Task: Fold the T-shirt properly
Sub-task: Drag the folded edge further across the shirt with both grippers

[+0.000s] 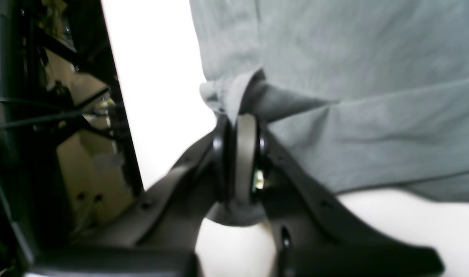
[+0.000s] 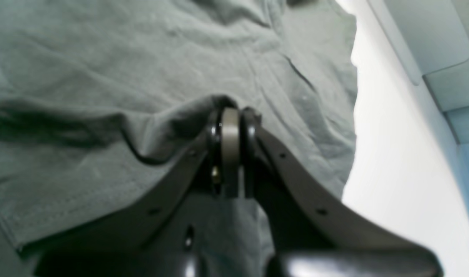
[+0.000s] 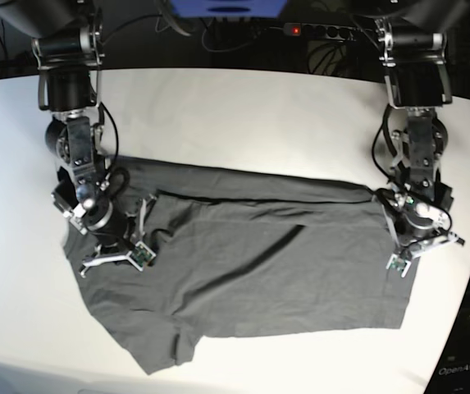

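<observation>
The dark grey T-shirt (image 3: 259, 271) lies spread across the white table (image 3: 243, 123), its top part folded down in a long band. My left gripper (image 3: 415, 246) stands at the shirt's right edge. In the left wrist view the left gripper (image 1: 240, 117) is shut on a bunched fold of the T-shirt (image 1: 353, 77). My right gripper (image 3: 113, 253) is at the shirt's left side, near a sleeve. Seen from the right wrist, the right gripper (image 2: 230, 113) is shut on a raised pinch of the T-shirt (image 2: 103, 77).
Bare white table (image 1: 161, 96) shows beside the cloth, and a dark frame (image 1: 45, 115) stands past its edge. A power strip (image 3: 317, 29) with a red light lies behind the table. Pale panels (image 2: 442, 38) lie beyond the table (image 2: 392, 173).
</observation>
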Robot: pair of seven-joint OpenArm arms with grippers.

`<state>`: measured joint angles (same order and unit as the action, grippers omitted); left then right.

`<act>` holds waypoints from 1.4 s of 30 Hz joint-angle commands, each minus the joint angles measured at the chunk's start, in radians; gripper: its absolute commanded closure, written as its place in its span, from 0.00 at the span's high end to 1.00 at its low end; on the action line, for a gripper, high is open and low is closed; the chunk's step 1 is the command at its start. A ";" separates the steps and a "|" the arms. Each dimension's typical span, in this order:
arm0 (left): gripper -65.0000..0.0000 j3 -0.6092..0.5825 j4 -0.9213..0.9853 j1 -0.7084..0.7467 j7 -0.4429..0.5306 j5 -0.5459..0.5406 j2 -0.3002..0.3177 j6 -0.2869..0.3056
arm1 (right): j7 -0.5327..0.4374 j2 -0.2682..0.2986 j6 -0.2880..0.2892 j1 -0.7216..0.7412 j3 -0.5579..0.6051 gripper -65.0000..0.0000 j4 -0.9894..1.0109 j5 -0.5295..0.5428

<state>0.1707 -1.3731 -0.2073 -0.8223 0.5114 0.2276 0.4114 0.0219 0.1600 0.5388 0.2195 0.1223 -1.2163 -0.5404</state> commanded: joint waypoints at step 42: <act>0.04 0.218 0.068 -0.185 -0.062 0.048 -0.093 -0.006 | -0.023 0.013 -0.010 -0.012 -0.003 0.00 -0.009 0.010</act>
<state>0.3885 -1.2884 -0.3534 -0.9024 0.5533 0.1265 0.4145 0.0185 0.1638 0.5385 0.1875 0.1223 -1.2060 -0.5407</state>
